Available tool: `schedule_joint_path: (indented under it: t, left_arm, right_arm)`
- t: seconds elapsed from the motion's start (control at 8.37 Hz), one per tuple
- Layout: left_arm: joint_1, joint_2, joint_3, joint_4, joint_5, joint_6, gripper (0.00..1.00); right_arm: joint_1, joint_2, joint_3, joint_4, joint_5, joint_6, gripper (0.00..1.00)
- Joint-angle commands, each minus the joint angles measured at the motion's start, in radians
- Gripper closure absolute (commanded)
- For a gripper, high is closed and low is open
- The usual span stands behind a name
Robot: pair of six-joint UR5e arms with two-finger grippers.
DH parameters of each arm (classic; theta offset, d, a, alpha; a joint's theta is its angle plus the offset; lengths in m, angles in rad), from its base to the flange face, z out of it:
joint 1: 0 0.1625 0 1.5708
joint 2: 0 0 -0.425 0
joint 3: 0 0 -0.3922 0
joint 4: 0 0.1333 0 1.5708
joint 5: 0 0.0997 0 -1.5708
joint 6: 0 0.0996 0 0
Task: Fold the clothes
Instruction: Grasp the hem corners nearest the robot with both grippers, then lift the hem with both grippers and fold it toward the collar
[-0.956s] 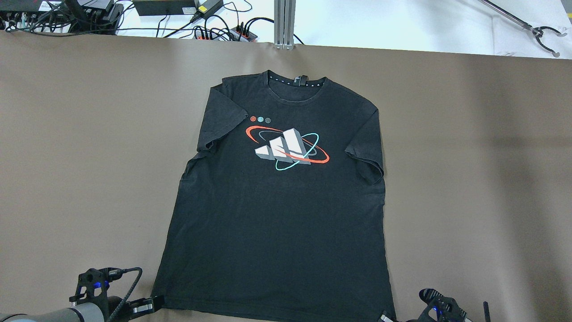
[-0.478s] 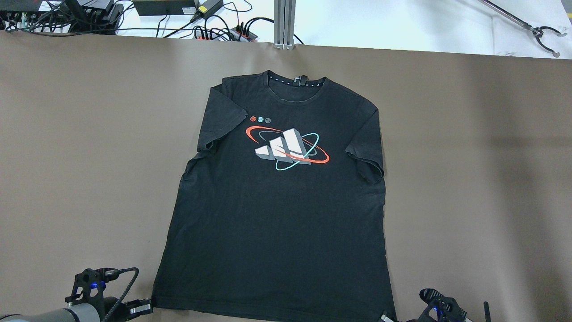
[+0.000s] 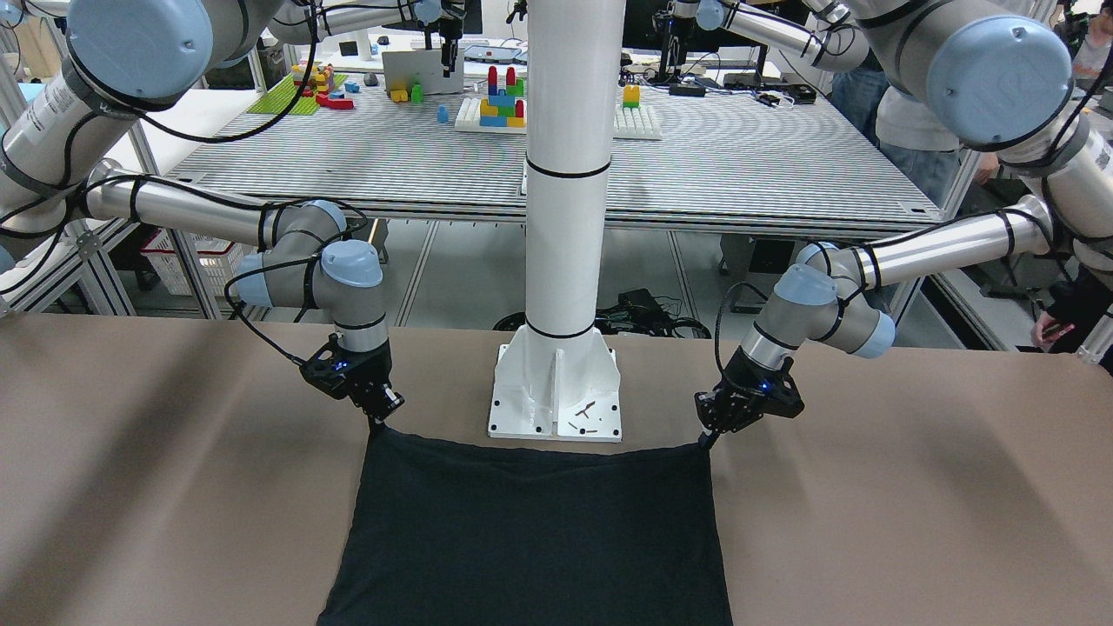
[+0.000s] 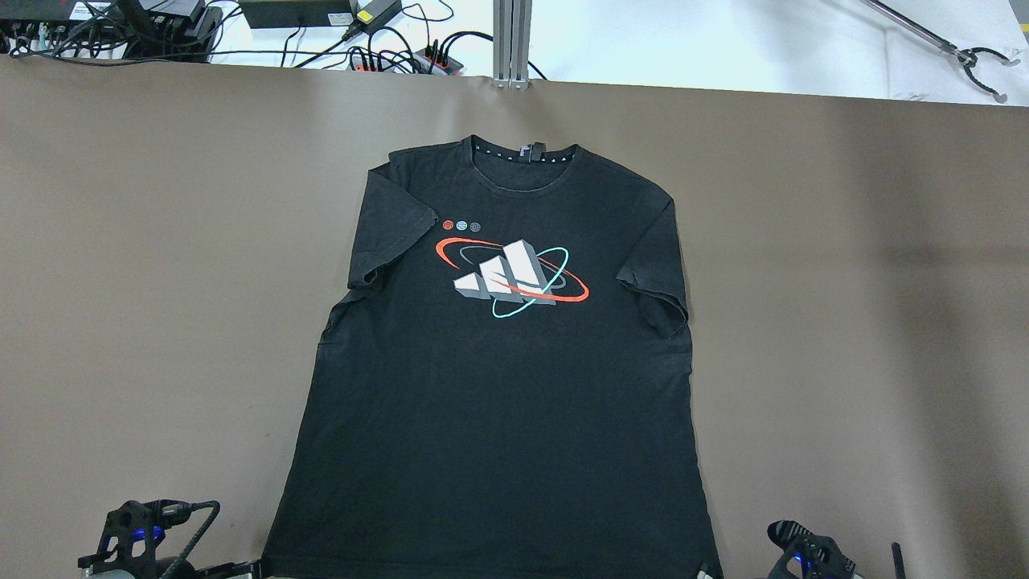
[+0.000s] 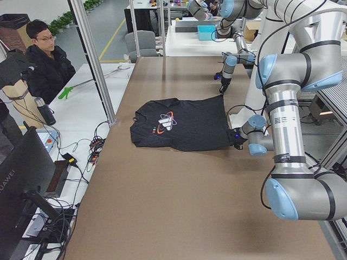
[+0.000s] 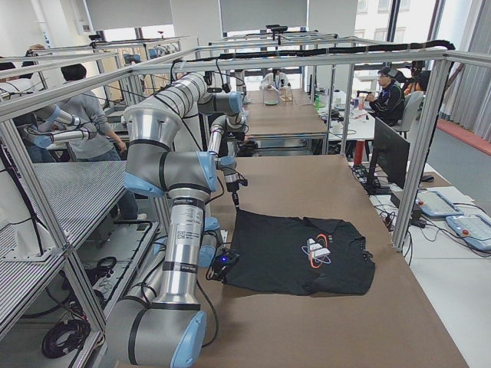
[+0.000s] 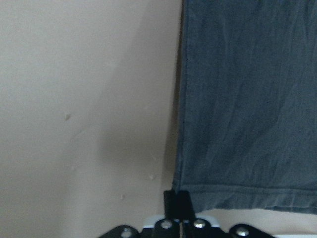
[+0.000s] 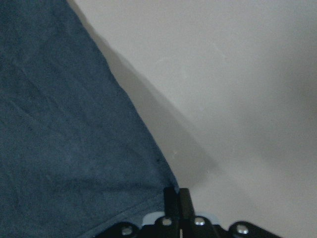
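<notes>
Pinching soft black shirt [image 4: 498,386] hem corners: left pincer [image 3: 706,440], right pincer [image 3: 376,424], both closed.

One black T-shirt [image 4: 498,402] lies flat and print side up on the brown counter [image 4: 161,281], collar toward the far edge, hem at the near edge of frame. The left pincer [image 4: 256,567] is at the hem's left corner and the right pincer [image 4: 704,572] at its right corner, both mostly cut off, grip unreadable. Beyond the counter: tangled cables [image 4: 161,32], aluminium post [image 4: 512,40], grabber tool [image 4: 965,48].
</notes>
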Motion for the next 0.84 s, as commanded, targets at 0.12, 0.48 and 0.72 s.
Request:
schedule_joint_path:
  t: [0.12, 0.48, 0.72]
  left_arm:
    - [-0.043, -0.067, -0.030, 0.043, -0.036, 0.038, 1.00]
    - [-0.420, -0.427, 0.008, 0.514, -0.292, 0.305, 1.00]
    - [-0.647, -0.529, 0.131, 0.543, -0.460, 0.440, 1.00]
  right_arm:
    - [0.043, 0.064, 0.037, -0.021, 0.050, -0.124, 1.00]
    - [0.505, 0.263, -0.112, -0.129, 0.382, -0.496, 1.00]
    - [0.739, 0.411, -0.241, -0.251, 0.489, -0.764, 1.00]
